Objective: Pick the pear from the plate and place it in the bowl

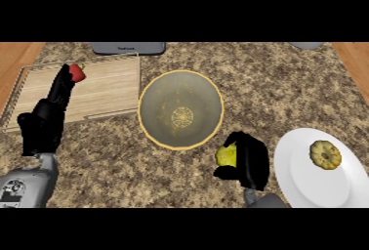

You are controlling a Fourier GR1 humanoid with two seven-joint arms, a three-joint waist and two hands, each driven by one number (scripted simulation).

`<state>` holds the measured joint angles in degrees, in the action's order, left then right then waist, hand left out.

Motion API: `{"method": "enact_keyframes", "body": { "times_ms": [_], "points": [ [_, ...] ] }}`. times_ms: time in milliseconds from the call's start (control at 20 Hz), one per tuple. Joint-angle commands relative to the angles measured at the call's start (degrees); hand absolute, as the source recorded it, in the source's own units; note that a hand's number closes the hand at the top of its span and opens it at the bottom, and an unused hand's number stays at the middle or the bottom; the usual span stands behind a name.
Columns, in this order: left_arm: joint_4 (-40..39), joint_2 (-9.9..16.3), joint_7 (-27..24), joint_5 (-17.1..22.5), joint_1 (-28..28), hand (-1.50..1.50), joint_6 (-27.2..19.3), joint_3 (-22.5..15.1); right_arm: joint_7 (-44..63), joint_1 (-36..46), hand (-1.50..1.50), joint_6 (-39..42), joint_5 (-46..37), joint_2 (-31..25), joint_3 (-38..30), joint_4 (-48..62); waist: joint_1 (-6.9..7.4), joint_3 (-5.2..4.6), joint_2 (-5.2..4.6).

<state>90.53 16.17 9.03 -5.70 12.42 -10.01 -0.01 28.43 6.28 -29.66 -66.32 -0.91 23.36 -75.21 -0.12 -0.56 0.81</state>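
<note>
The pear [226,155] is shown held in the curled fingers of the right hand [249,161], between the white plate [299,180] and the bowl [180,108], above the tabletop [122,156]. Pickup is judged done; release into the bowl remains. The pear is largely hidden. The left hand [45,124] is seen holding a red strawberry at its fingertips.
</note>
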Motion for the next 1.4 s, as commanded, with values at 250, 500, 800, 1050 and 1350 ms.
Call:
{"method": "enact_keyframes", "body": {
  "times_ms": [250,500,800,1050,1350],
  "points": [
    [-0.9,-0.9,3.0,-1.6,3.7,0.0,1.2,1.5,0.3,-1.1,1.5,-3.8,-7.1,0.9,3.2,-0.1,-0.08,0.56,-0.78],
    [0.7,-2.4,1.3,-1.7,3.0,0.0,2.0,-2.1,1.6,-0.5,1.5,9.8,-1.1,0.8,28.3,-1.6,5.33,0.56,-1.69],
    [0.9,-3.1,1.3,-1.8,4.1,0.0,2.5,-3.4,3.7,-2.8,1.5,14.5,7.2,0.7,42.4,-11.5,7.02,0.8,-1.85],
    [-0.2,-2.7,1.8,-1.7,3.5,0.0,1.7,-1.9,12.4,-1.7,1.5,7.5,9.4,0.8,51.8,-22.8,4.02,0.61,-0.62],
    [0.2,-1.8,1.3,-1.6,0.2,0.0,1.5,-0.5,26.1,2.5,1.5,3.4,1.8,0.8,51.8,-26.3,1.56,0.41,0.17]
  ]
}}
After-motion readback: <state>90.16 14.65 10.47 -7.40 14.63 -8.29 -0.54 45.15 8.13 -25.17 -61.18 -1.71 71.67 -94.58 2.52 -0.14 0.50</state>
